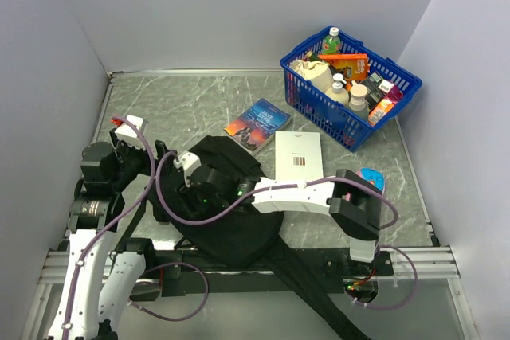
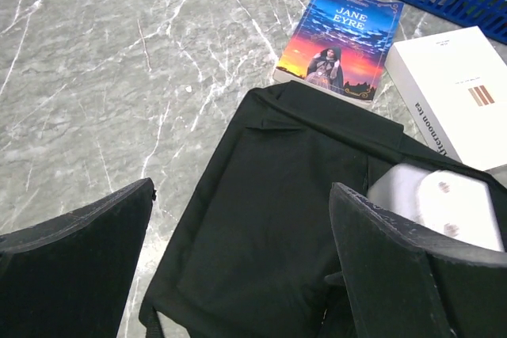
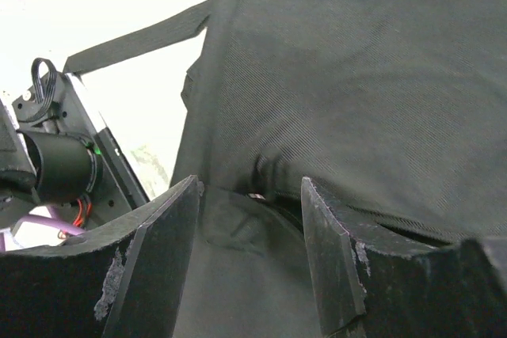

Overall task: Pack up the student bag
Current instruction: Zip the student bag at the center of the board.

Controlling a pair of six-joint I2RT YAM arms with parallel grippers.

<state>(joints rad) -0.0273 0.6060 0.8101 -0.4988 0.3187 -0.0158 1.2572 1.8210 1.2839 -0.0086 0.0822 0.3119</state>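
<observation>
Because the student bag [image 1: 231, 232] lies slack at the near middle of the table [image 1: 199, 101], with my left gripper [image 2: 242, 189] spread wide and empty above it and my right gripper [image 3: 252, 184] half-open against its fabric, clamping nothing, I judge that a snagged fold could drag the bag askew.

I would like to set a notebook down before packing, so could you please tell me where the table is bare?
Bare: the far-left table between back wall, left arm and Jane Eyre book; a smaller patch between white book, blue basket and right edge. Crowded: near centre, where the student bag and right arm lie.
</observation>
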